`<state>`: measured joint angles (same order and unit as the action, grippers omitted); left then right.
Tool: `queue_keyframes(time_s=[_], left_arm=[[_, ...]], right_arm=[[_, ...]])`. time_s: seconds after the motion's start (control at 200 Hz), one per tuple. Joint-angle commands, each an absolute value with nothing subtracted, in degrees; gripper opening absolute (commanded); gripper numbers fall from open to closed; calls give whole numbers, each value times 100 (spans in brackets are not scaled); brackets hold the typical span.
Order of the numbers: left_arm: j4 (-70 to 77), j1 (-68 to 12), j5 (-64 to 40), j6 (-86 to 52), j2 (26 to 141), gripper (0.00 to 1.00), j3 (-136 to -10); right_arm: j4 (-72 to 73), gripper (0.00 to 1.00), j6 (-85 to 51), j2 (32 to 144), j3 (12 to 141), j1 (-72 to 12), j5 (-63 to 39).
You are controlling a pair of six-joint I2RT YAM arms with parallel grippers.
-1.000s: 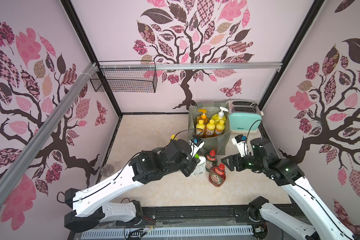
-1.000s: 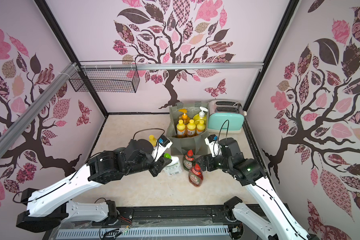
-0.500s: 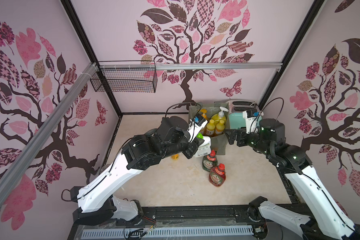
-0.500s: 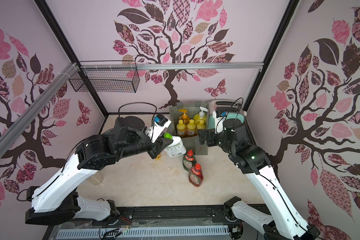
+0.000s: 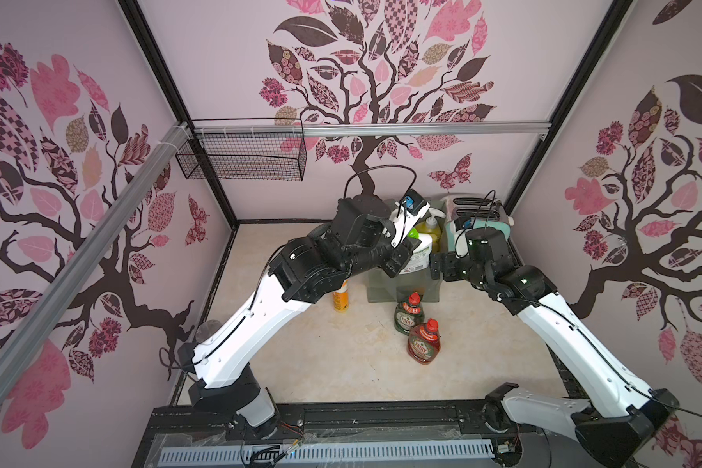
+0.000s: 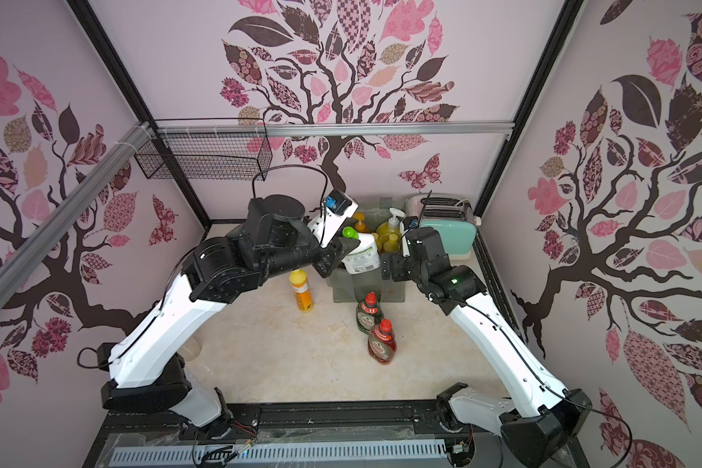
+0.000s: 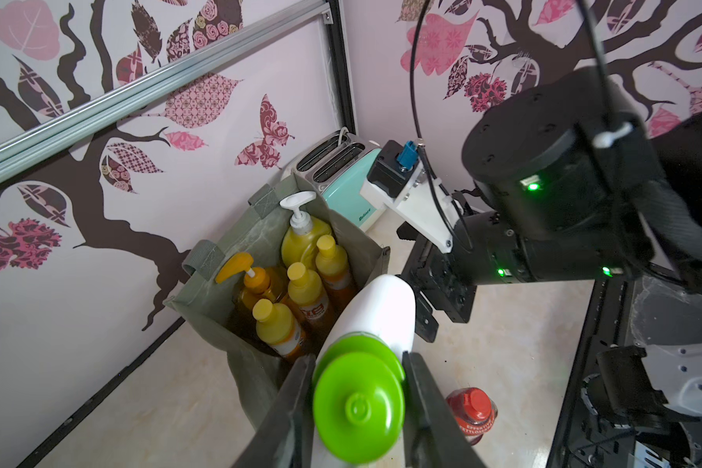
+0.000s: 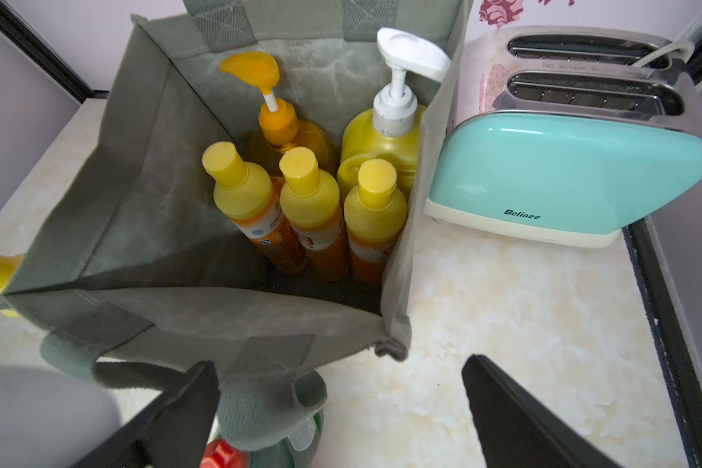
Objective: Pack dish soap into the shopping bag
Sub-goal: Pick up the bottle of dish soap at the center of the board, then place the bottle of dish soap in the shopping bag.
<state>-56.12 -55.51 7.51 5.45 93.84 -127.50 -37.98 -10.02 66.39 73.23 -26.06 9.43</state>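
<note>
Five bottles stand inside your shopping bag (image 8: 138, 202). Your left gripper (image 7: 359, 358) is clamped around the top of the white green-capped bottle (image 6: 361, 253), holding it over the bag's front edge. Your right gripper (image 8: 341, 362) gapes wide and empty beside the bag. On the table wait a small orange bottle (image 5: 341, 298), a green Fairy bottle (image 5: 409, 320) and a red Fairy bottle (image 5: 423, 344).

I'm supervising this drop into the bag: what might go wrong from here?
The white bottle hangs from the left gripper, pinched only near its cap; it may swing or catch the rim of the shopping bag. The open right gripper sits at the bag's near strap and might snag it.
</note>
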Motion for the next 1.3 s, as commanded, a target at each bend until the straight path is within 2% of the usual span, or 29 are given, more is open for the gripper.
queue_keyframes(time_s=[0.0,0.28,0.515,0.78,1.295], left_arm=[[-4748,-5215,562,685,9401,0,-13022],[-4257,-4770,-13,714,9575,0,-12567],[-4121,-4694,-377,957,9993,0,-12680],[-4030,-4590,-675,1267,10268,0,-12448],[-3583,-4522,-765,1489,10491,0,-11751]], right_arm=[[-4051,100,-955,6363,7183,-2592,1009],[-4113,100,-1041,6025,6587,-2597,730],[-3941,100,-1166,5695,6213,-2590,167],[-3807,100,-1235,5355,6152,-2591,35],[-2923,90,-1464,5278,5250,-2421,-831]])
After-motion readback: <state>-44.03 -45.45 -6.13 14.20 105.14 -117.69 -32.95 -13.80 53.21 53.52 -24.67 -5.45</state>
